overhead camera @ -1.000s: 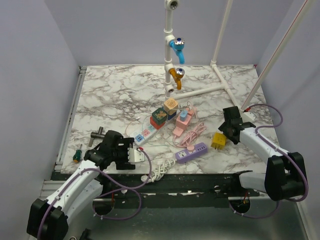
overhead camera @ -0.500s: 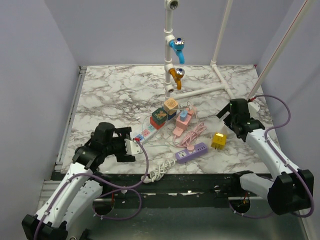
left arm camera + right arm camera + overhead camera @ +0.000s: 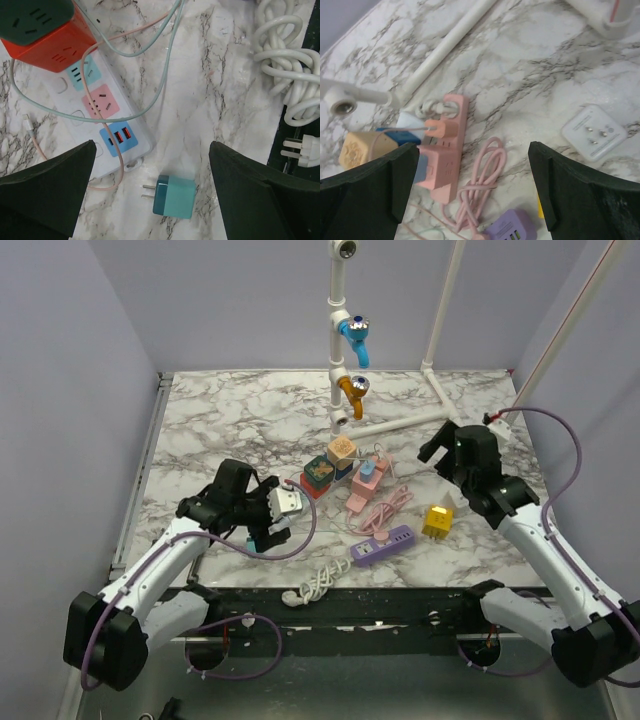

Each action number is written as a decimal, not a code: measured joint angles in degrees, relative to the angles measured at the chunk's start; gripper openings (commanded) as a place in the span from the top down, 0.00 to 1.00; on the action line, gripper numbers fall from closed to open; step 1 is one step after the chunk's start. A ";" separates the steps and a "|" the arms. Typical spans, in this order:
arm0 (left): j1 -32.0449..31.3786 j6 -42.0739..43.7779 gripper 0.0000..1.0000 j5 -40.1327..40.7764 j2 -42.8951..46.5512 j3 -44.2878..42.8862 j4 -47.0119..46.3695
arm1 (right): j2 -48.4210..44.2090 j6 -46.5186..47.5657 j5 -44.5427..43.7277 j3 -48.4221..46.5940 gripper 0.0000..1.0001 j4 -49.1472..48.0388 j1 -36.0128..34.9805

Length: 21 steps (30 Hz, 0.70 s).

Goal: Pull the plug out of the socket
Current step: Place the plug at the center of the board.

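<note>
**Teal plug lies clear of the white strip, both pincers spread wide**

From its base at the near-left corner, the left arm leans out over the marble table (image 3: 220, 430). It bends at the elbow and turns its forearm to the right, with the wrist pitched so that its camera looks down at a slant. The left gripper (image 3: 152, 150) hangs with its jaws spread wide, gripping nothing. On the marble below, between the two jaws, the teal plug (image 3: 174, 196) lies flat. Its two bare prongs point away from the coiled white cable (image 3: 290, 65). The plug is out of its socket. The white power strip (image 3: 107, 125) ends just beside it without touching, blue end nearest. A red cube socket (image 3: 45, 35) with a dark green top stands at the strip's other end.

The right arm rises from the near-right corner in a long slant toward the far left. Its wrist is raised above the table beyond the yellow adapter (image 3: 437, 522). The right gripper (image 3: 472, 150) also has its jaws wide apart and holds nothing. It looks down on a pink cable coil (image 3: 480, 187) and, just beyond that, the pink power strip (image 3: 445, 150) with plugs seated in it. A white adapter (image 3: 594, 131) lies prongs-up off to the right. Farthest out, a white pipe (image 3: 445, 45) runs across the marble.
</note>
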<state>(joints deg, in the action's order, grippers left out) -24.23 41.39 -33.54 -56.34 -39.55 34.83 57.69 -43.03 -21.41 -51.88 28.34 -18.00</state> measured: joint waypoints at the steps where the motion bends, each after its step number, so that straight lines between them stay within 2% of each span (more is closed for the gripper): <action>1: 0.00 -0.68 0.01 0.22 -1.16 0.39 -1.33 | 0.37 0.13 -0.81 -0.72 0.00 0.04 -2.45; 6: 0.00 -3.39 0.01 2.16 -2.93 2.08 -4.22 | 3.17 0.92 -3.96 -3.63 0.00 -0.22 -12.04; 14: 2.27 -8.02 0.02 5.95 -12.26 0.72 -5.40 | 3.39 2.08 -6.73 -3.65 0.02 -1.14 -16.59; 21: 2.80 -10.01 0.02 6.27 -16.13 0.59 -8.41 | 4.61 3.74 -7.91 -5.29 0.03 -1.49 -20.02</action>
<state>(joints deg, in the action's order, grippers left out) -21.43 31.38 -27.27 -72.47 -38.96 26.41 62.30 -39.29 -29.32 -57.17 26.85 -38.02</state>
